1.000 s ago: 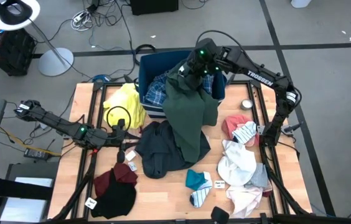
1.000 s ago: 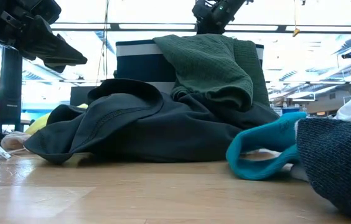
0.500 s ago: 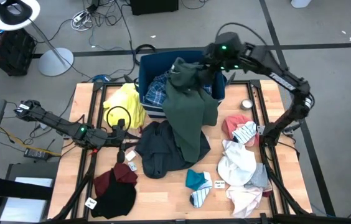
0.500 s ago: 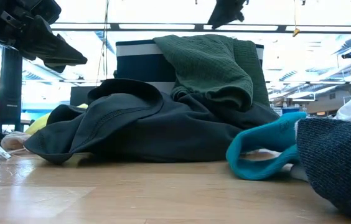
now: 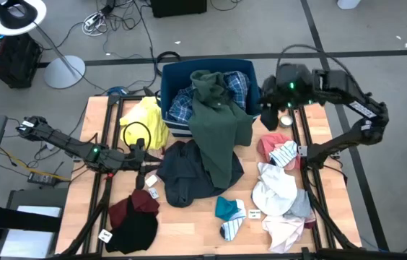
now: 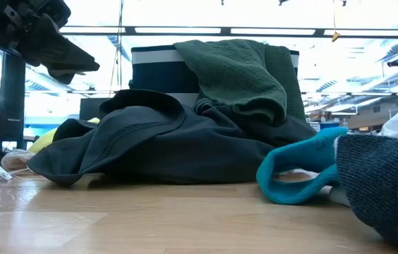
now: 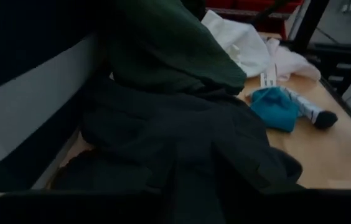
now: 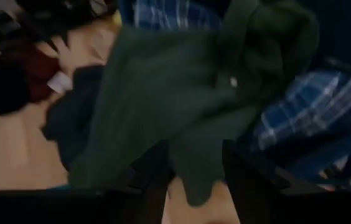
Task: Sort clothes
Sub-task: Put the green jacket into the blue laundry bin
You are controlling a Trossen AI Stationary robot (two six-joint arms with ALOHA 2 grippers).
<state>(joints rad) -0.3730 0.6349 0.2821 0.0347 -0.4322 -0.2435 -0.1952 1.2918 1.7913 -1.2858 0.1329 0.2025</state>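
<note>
The low view shows only the near side of the pile: the dark green garment (image 6: pixel 238 77) and the charcoal garment (image 6: pixel 178 148) hide most of the navy bin (image 6: pixel 158 67), and a grey fabric mass (image 6: pixel 386 183) cut off at the picture's edge blocks the right of the table. In the high view the bin (image 5: pixel 169 76) sits at the far edge of the table (image 5: pixel 189 224), and its contents are partly covered. The dark green garment (image 5: pixel 214 123) lies with its long axis running from the bin toward the near edge: its upper end is draped over the bin rim onto the blue plaid garment (image 5: pixel 182 101), and its lower end lies on the charcoal garment (image 5: pixel 182 173). The yellow garment (image 5: pixel 146 119) lies left of the bin. The teal sock (image 5: pixel 226 209) and the striped sock (image 5: pixel 232 227) lie near the front edge; the maroon garment (image 5: pixel 125 211) and the black garment (image 5: pixel 135 231) occupy the front left corner. White, pink and grey pieces are heaped at the right side (image 5: pixel 276 191). The right gripper (image 5: pixel 267 108) hangs above the table just right of the bin, its fingers (image 8: pixel 253 177) apart and holding nothing. The left gripper (image 5: pixel 144 155) sits low beside the charcoal garment; its fingers are partly apart.
</note>
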